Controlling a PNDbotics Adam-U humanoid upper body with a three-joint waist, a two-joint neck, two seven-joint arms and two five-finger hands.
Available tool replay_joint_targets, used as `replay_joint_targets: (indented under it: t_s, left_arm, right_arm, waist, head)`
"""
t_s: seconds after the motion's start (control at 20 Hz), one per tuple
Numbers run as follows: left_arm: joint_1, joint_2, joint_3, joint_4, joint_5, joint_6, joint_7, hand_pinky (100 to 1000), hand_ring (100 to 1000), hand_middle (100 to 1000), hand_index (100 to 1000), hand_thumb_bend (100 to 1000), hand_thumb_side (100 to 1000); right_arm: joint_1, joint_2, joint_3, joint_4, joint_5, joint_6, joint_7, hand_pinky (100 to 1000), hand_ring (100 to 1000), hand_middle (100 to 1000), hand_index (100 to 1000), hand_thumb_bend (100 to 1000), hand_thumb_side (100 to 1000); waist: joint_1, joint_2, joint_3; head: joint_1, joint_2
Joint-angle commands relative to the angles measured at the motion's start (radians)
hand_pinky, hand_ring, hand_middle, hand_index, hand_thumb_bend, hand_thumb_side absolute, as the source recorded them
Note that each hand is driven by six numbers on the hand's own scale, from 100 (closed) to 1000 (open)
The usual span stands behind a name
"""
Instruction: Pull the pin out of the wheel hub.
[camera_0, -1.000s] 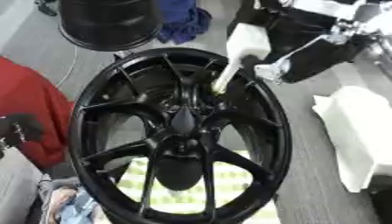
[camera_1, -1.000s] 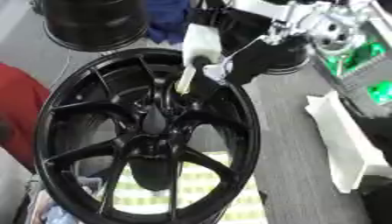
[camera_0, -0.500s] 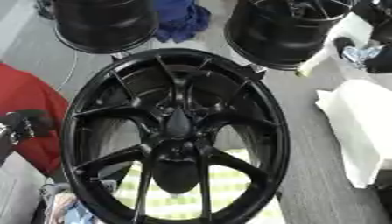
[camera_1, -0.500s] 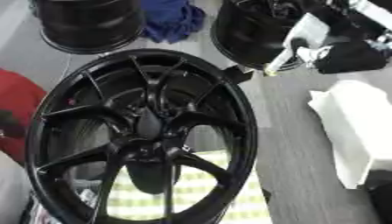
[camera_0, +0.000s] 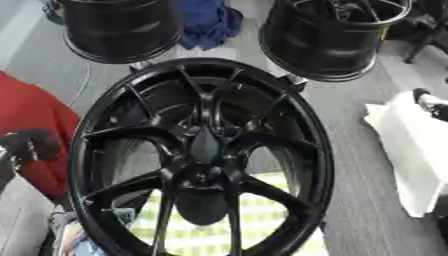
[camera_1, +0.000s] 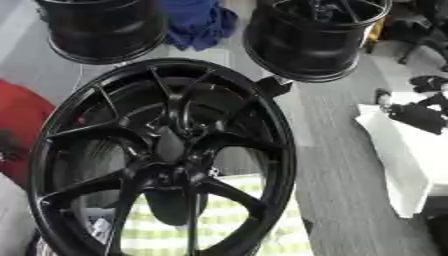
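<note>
Centrally, black wheel hub (camera_0: 203, 155) (spokes up) beside white box (camera_0: 409, 150)

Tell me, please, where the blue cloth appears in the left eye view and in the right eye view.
Left eye view: the blue cloth lies at the top, a little left of centre, between two black wheels standing at the back.
Right eye view: the cloth sits at almost the same place, top centre-left.
Shared landmark: the big black wheel hub lying directly below it.
</note>
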Motion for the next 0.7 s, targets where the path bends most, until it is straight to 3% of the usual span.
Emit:
replay_joint_targets:
  t_s: [0.05, 0.2, 0.5, 0.55, 0.6, 0.7]
  left_arm:
    - [-0.009, 0.013, -0.014, -0.010, 0.002, -0.006, 0.000, 720, 730, 668, 819, 100, 904]
    - [-0.009, 0.011, -0.025, -0.006, -0.002, -0.010, 0.000, 720, 730, 668, 818, 100, 904]
    - [-0.001, 0.009, -0.034, 0.013, -0.010, -0.030, 0.000, 720, 729, 664, 813, 100, 904]
    - [-0.001, 0.008, -0.034, 0.017, -0.012, -0.034, 0.000, 720, 729, 663, 812, 100, 904]
    - [-0.002, 0.008, -0.034, 0.021, -0.014, -0.039, 0.000, 720, 730, 663, 812, 100, 904]
    - [-0.002, 0.007, -0.037, 0.033, -0.020, -0.049, 0.000, 720, 730, 662, 811, 100, 907]
  right_arm:
    - [0.041, 0.057, -0.083, -0.093, 0.030, -0.024, -0.049, 720, 797, 792, 880, 264, 515]
    - [0.113, 0.121, -0.085, -0.161, -0.003, -0.067, -0.093, 714, 789, 781, 878, 250, 512]
    - [0.236, 0.176, 0.013, -0.217, -0.091, -0.156, -0.182, 706, 771, 763, 873, 223, 506]
    - [0.243, 0.177, 0.026, -0.199, -0.134, -0.189, -0.233, 706, 771, 762, 873, 223, 506]
    - [0.250, 0.174, 0.049, -0.152, -0.217, -0.253, -0.340, 705, 769, 761, 873, 221, 506]
    - [0.254, 0.159, 0.126, -0.013, -0.391, -0.418, -0.628, 702, 765, 757, 872, 221, 486]
  waist:
    - [-0.001, -0.021, 0.009]
    - [-0.001, -0.023, 0.021]
    - [0.002, -0.030, 0.030]
    - [0.002, -0.030, 0.032]
    - [0.002, -0.029, 0.034]
    - [0.001, -0.028, 0.039]
  head:
    - [-0.020, -0.003]
    - [-0.027, 0.000]
    - [-0.033, 0.011]
    - [-0.034, 0.011]
    - [-0.035, 0.010]
    - [-0.038, 0.009]
